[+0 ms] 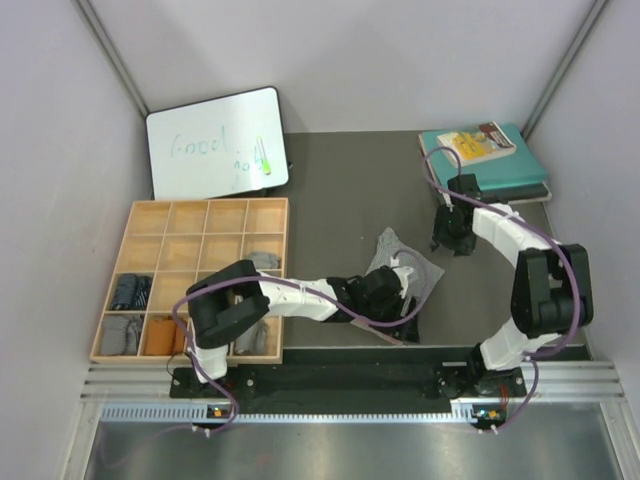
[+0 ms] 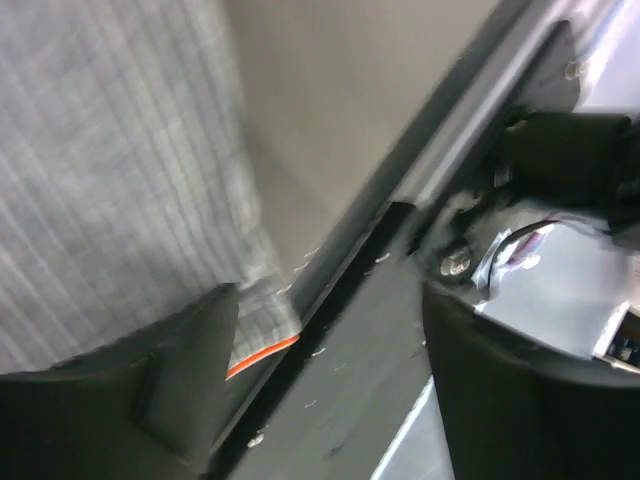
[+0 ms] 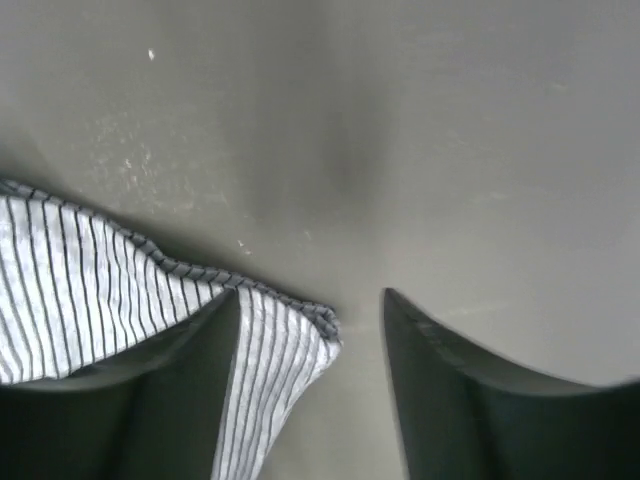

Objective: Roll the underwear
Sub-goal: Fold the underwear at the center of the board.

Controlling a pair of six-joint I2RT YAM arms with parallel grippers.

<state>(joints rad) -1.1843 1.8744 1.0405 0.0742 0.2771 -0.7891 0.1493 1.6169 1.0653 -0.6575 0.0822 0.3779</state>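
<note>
- The wooden tray [image 1: 128, 240] sits on the left of the worktop [image 1: 340, 180], split into a grid of small compartments; the far rows look bare
- In its left column a dark bundle [image 1: 131, 292] fills one compartment, and a grey bundle [image 1: 120, 335] fills the near corner one
- A brownish bundle [image 1: 160, 337] lies next to that grey one; more grey cloth [image 1: 265, 262] shows in the right column
- The left arm [image 1: 235, 300] lies over the tray's near right corner, hiding part of those compartments
- The striped underwear [image 1: 400, 262] lies mostly flat on the worktop, mid-way between the arms
- The left end effector [image 2: 328, 310] is spread, one finger over the cloth's edge
- The right end effector [image 3: 312, 300] is spread too, at the garment's hemmed corner, pinching nothing
- A whiteboard [image 1: 215, 145] leans at the back left; stacked books [image 1: 500, 165] lie at the far right
</note>
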